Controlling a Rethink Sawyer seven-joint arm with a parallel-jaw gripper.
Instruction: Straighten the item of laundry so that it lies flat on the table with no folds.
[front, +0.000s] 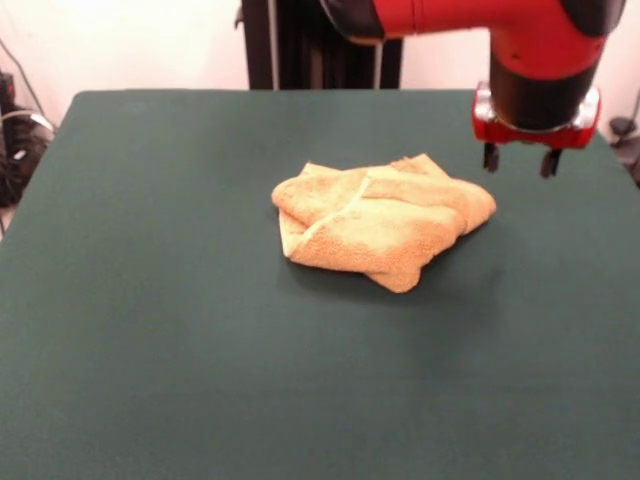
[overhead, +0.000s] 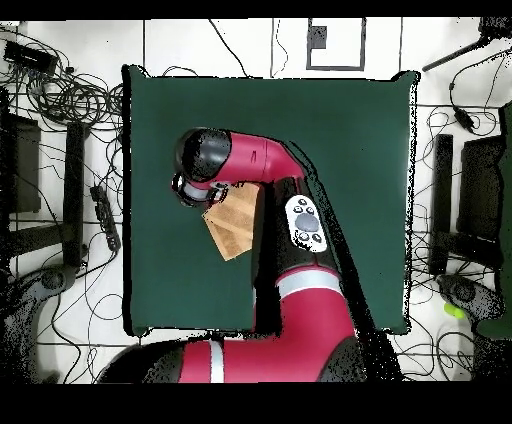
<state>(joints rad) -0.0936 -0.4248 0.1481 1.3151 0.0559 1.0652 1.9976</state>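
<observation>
A large rectangular table with a dark green felt-like top (front: 150, 330) fills the front view. On it, below the gripper and off to its side toward the table's middle, lies a small orange-yellow terry-cloth towel (front: 380, 222), bunched and folded over itself, with a paler hem running across the top layer. The red and black arm's gripper (front: 520, 160) hangs above the table just beside the towel's edge, its two short dark fingers (front: 491, 157) spread apart, gripping nothing.
</observation>
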